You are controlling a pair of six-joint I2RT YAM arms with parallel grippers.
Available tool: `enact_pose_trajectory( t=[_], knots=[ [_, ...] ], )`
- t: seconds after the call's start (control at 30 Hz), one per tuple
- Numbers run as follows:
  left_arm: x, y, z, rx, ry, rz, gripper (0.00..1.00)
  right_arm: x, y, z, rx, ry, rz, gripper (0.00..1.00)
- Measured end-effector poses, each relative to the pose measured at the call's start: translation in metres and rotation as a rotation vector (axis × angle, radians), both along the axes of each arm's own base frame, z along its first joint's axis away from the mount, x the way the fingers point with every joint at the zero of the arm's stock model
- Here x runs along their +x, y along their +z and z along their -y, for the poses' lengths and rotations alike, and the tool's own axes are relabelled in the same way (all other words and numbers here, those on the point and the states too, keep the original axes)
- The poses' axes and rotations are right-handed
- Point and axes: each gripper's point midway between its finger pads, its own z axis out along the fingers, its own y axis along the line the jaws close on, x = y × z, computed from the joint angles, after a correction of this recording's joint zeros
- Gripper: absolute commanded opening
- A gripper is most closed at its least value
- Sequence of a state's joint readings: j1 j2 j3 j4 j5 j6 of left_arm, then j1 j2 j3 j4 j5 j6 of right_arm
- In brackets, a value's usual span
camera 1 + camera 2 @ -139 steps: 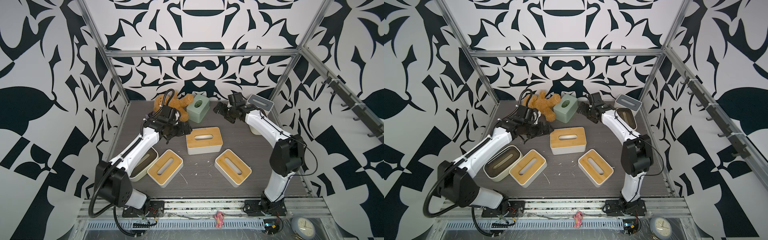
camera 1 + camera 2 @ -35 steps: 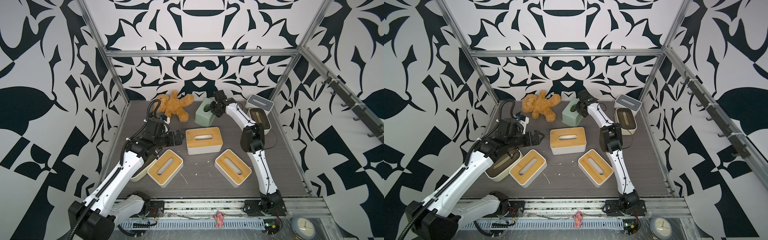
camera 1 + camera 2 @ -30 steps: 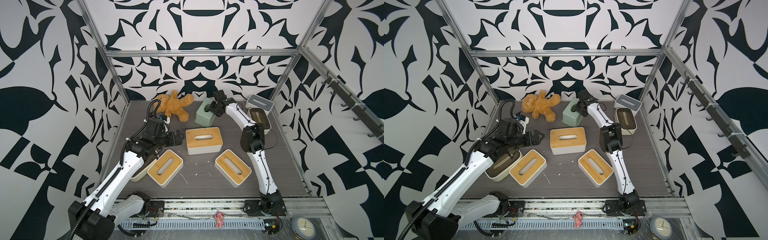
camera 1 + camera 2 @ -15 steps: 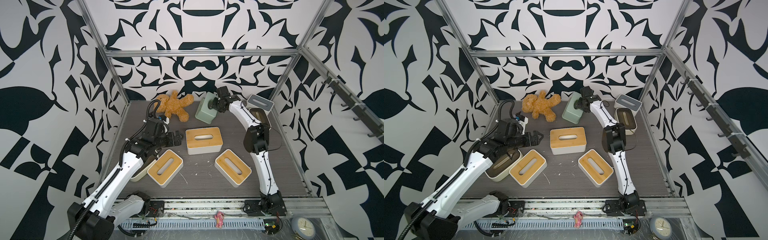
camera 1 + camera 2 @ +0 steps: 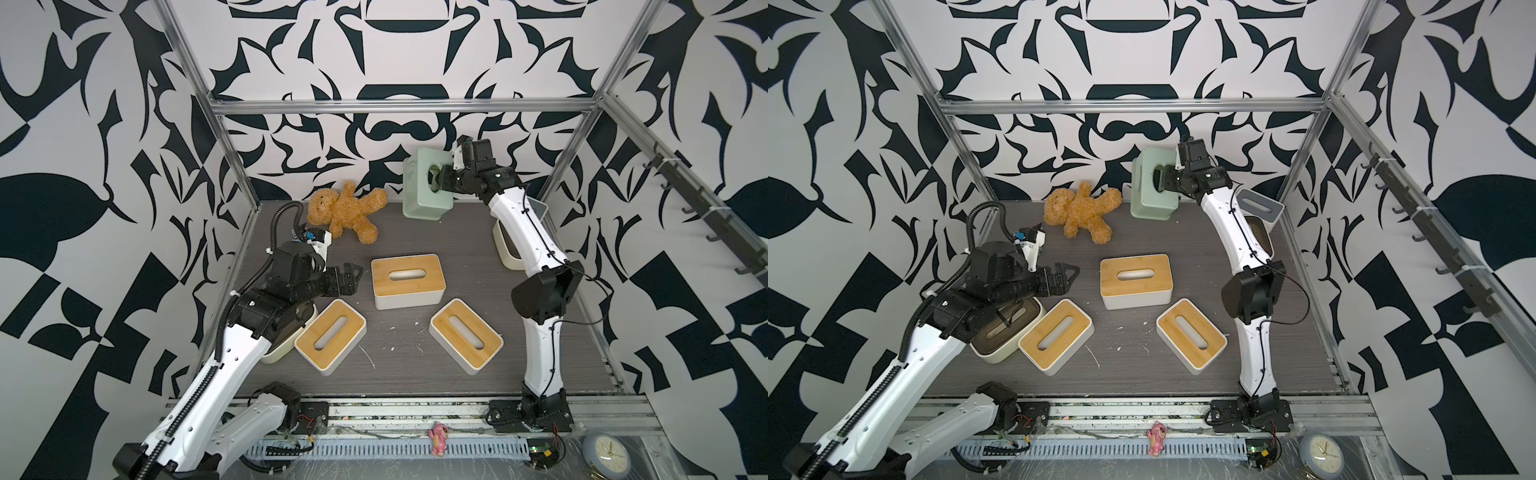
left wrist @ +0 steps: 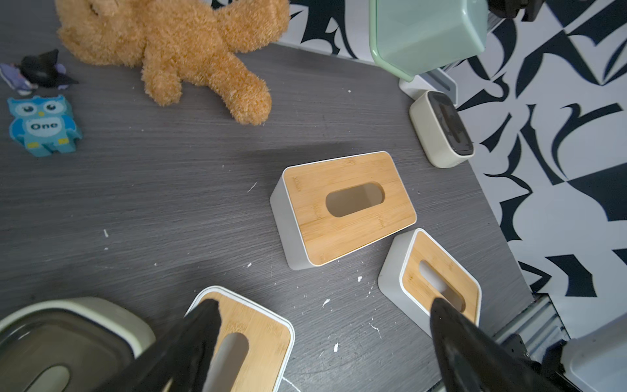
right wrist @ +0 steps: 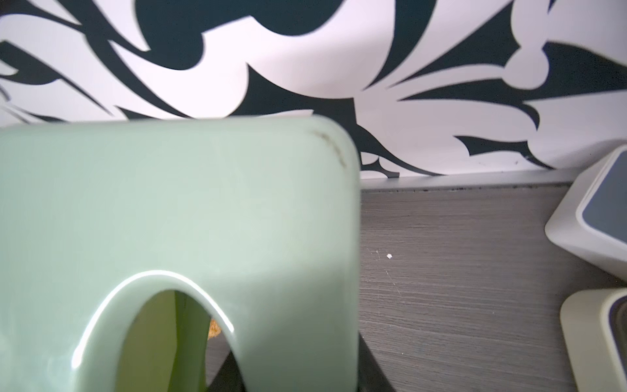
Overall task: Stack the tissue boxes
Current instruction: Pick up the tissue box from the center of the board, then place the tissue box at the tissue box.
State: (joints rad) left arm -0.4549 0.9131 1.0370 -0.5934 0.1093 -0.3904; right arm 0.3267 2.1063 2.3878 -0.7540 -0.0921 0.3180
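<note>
The right hand pinches the slot rim of the sage green box, holding it lid-sideways in the air above the back of the table. The box looks glossy, stiff and probably light, so it may pivot in that one-wall pinch. The left hand hovers wide open beside a bamboo-lidded box.

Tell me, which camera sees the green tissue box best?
A top view: the whole sage green tissue box shows, tipped sideways, with the right gripper clamped at its slot. The right wrist view is so close that it crops and blurs it. The left wrist view catches only part at the picture's edge.
</note>
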Motion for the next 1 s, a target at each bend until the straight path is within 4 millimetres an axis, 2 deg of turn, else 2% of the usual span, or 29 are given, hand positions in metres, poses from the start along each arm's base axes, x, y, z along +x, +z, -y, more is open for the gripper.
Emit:
enact_pose_trajectory(
  t=[0.13, 0.2, 0.3, 0.5, 0.63, 0.77, 1.0],
  knots=[
    [-0.008, 0.018, 0.004, -0.041, -0.050, 0.084, 0.99, -0.033, 0.025, -0.002, -0.064, 0.138, 0.062, 0.22],
    [-0.013, 0.021, 0.006, -0.057, -0.072, 0.111, 0.99, -0.050, 0.029, -0.003, -0.092, 0.203, 0.078, 0.22],
    [-0.018, 0.022, 0.009, -0.074, -0.102, 0.137, 0.99, -0.079, 0.027, -0.007, -0.129, 0.319, 0.107, 0.22],
    [-0.028, 0.018, 0.017, -0.109, -0.171, 0.152, 0.99, -0.126, 0.010, -0.018, -0.168, 0.529, 0.162, 0.27],
    [-0.034, 0.017, 0.022, -0.130, -0.212, 0.148, 0.99, -0.137, 0.002, -0.037, -0.234, 0.660, 0.194, 0.26],
    [-0.037, 0.013, 0.024, -0.139, -0.228, 0.134, 0.99, -0.147, -0.019, -0.062, -0.334, 0.802, 0.191, 0.26],
    [-0.040, 0.013, 0.026, -0.150, -0.239, 0.127, 0.99, -0.147, -0.056, -0.089, -0.484, 1.012, 0.146, 0.24]
  ],
)
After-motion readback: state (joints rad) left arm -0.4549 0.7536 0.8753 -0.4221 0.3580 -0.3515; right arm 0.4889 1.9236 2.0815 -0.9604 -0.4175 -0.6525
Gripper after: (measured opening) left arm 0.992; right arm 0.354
